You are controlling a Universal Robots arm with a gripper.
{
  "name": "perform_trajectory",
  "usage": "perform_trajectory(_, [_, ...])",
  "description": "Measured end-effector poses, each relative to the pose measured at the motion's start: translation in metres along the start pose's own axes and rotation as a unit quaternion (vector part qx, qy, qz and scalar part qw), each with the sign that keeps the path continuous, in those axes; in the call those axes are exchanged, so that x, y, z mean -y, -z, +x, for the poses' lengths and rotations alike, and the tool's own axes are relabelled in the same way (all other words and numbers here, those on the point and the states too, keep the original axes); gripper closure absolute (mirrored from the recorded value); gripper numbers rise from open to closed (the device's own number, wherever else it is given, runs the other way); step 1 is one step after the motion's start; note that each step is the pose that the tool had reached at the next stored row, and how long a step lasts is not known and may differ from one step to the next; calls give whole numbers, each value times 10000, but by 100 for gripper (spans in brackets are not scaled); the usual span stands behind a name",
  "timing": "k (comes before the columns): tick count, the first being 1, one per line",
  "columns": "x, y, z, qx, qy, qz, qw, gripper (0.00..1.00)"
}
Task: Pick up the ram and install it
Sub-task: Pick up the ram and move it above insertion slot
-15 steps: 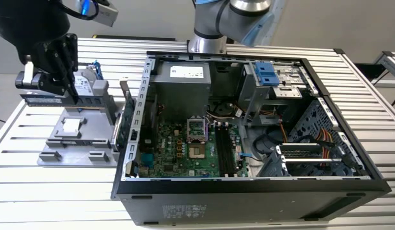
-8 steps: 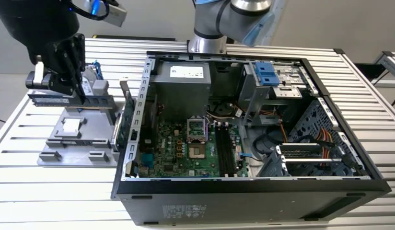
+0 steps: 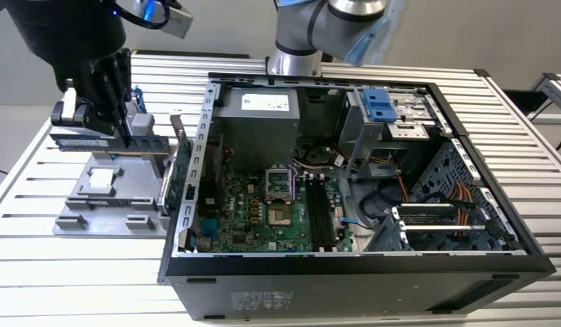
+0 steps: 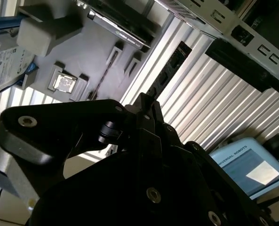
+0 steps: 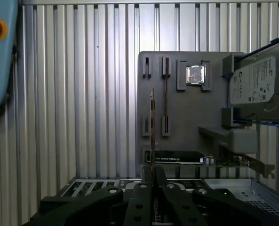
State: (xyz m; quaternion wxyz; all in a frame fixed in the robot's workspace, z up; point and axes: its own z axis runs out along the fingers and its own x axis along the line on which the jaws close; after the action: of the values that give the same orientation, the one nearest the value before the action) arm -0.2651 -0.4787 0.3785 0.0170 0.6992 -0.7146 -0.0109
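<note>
So the black claw (image 3: 108, 128) is clenched on the ram (image 3: 85, 144), that long, thin dark-blue circuit stick with the row of black chips. It's pinching the stick roughly mid-length. From where I'm standing the stick hangs level and on edge, just over the grey plastic holder plate (image 3: 94, 204) at the exterior view's left. That's right beside the open black computer tower (image 3: 353, 264), which lies on its side on the ribbed aluminium counter (image 3: 54, 272).

In the first wrist view you look straight along the stick's edge. It's only a thin line poking out from between the fingers, seen against the plate between its narrow slots.

On the plate, a small silver square processor chip (image 5: 195, 75) sits in its pocket. A silver hard drive with a blue bracket (image 5: 257, 84) stands at one end. A green circuit card (image 5: 224, 162) stands on edge along the side nearest the tower. Inside the tower the green motherboard (image 3: 258, 211) faces up.
</note>
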Motion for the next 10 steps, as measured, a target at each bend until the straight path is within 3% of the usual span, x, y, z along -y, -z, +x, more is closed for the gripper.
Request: perform_trajectory(10, [130, 8, -3, 0, 0, -2, 10000, 100])
